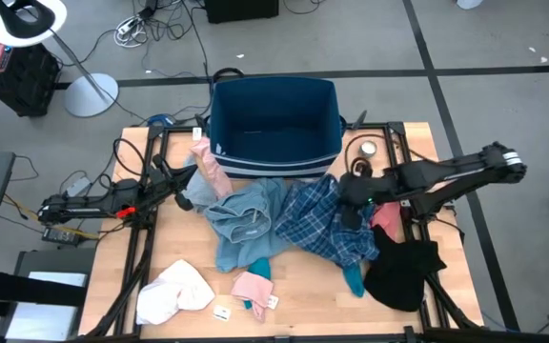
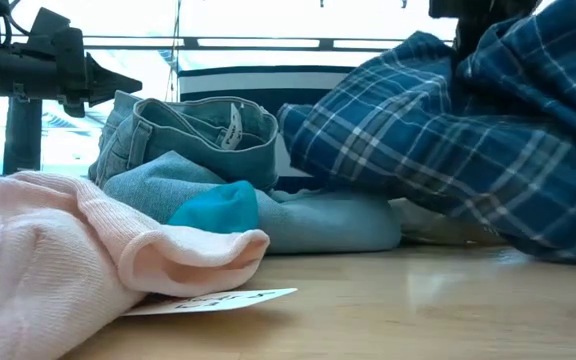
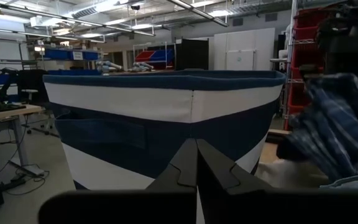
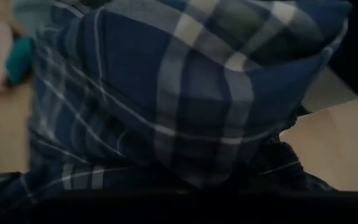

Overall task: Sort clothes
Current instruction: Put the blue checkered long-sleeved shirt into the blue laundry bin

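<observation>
A blue plaid garment (image 1: 324, 227) lies among clothes on the wooden table and rises toward my right gripper (image 1: 351, 197), which is shut on it. It fills the right wrist view (image 4: 185, 93) and hangs in folds in the low view (image 2: 448, 140). Light blue jeans (image 1: 246, 217) lie left of it, partly under it. Black (image 1: 403, 269), salmon-red (image 1: 386, 219), teal (image 1: 353, 278), pink (image 1: 253, 284) and white (image 1: 172, 291) pieces lie around. My left gripper (image 3: 196, 168) is shut and holds nothing. It sits at the table's left and points at the bin (image 3: 166, 106). My right gripper holds the plaid garment at its far right part (image 1: 343, 205), coming from above and slanting down. The cloth itself hides the fingers in the right wrist view. The held part is raised and hangs in loose folds; the lower part (image 2: 548, 245) still rests on the table.
A dark blue bin with a white stripe (image 1: 274, 164) stands at the table's far middle. A long pink garment (image 1: 208, 167) lies by its left corner, and a small round tin (image 1: 367, 149) to its right. A paper tag (image 2: 218, 298) lies near the front edge.
</observation>
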`<state>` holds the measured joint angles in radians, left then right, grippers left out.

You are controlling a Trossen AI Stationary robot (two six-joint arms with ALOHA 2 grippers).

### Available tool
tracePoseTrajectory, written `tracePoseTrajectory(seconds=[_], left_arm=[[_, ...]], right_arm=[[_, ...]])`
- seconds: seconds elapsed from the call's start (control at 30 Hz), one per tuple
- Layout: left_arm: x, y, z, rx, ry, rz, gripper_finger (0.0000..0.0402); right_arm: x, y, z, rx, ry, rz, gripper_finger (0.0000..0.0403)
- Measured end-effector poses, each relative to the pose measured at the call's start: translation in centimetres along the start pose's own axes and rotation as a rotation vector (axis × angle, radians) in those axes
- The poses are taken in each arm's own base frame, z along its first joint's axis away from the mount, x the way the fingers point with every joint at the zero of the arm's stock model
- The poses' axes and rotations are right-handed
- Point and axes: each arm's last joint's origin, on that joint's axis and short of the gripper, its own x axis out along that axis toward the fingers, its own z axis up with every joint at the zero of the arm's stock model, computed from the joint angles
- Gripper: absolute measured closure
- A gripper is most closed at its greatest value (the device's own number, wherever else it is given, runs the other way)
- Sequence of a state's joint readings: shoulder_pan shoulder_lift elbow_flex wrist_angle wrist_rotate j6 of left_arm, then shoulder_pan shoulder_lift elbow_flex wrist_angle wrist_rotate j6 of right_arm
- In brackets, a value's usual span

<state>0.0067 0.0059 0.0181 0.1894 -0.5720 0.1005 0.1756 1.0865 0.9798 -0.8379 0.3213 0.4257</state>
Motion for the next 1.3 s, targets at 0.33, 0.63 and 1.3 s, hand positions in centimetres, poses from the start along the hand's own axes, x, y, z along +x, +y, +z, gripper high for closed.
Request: tracePoseTrajectory(seconds=[0.33, 0.63, 1.3], left_arm=[[0.0, 0.0, 0.0, 0.0, 0.0, 0.0, 0.0397], [0.0, 0.0, 0.0, 0.0, 0.0, 0.0, 0.0397], [0.0, 0.0, 0.0, 0.0, 0.0, 0.0, 0.0397]], right_arm=[[-2.6, -0.8, 0.4, 0.053, -0.148, 0.067, 0.039], [-4.7, -1.2, 1.1, 0.099, -0.316, 0.141, 0.039], [-15.6, -2.0, 10.4, 0.008, -0.701, 0.078, 0.039]])
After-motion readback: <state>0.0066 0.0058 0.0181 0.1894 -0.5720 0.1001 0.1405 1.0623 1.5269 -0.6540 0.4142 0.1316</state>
